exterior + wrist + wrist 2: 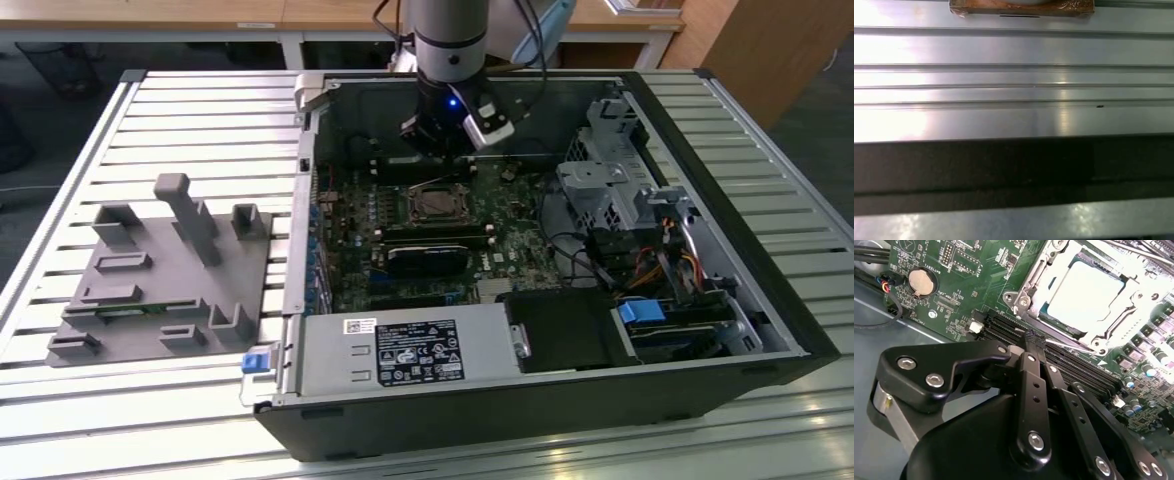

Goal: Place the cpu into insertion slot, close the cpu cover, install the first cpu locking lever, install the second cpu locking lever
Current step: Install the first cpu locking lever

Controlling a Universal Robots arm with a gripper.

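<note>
The cpu shows its silvery top inside the insertion slot on the green board. The cpu cover, a silver frame with a square window, lies around the chip, so the slot itself is mostly covered. A thin metal locking lever runs along the frame's edge nearest my fingers. My gripper hovers just off that edge, over the black memory slots, with its black fingers together and nothing between them. In the exterior view the gripper hangs inside the open case, just behind the cpu.
A black graphics card sits in front of the socket. Drive cages and cables fill the exterior view's right of the case, and the power supply lies at the front. A grey fixture stands on the slatted table.
</note>
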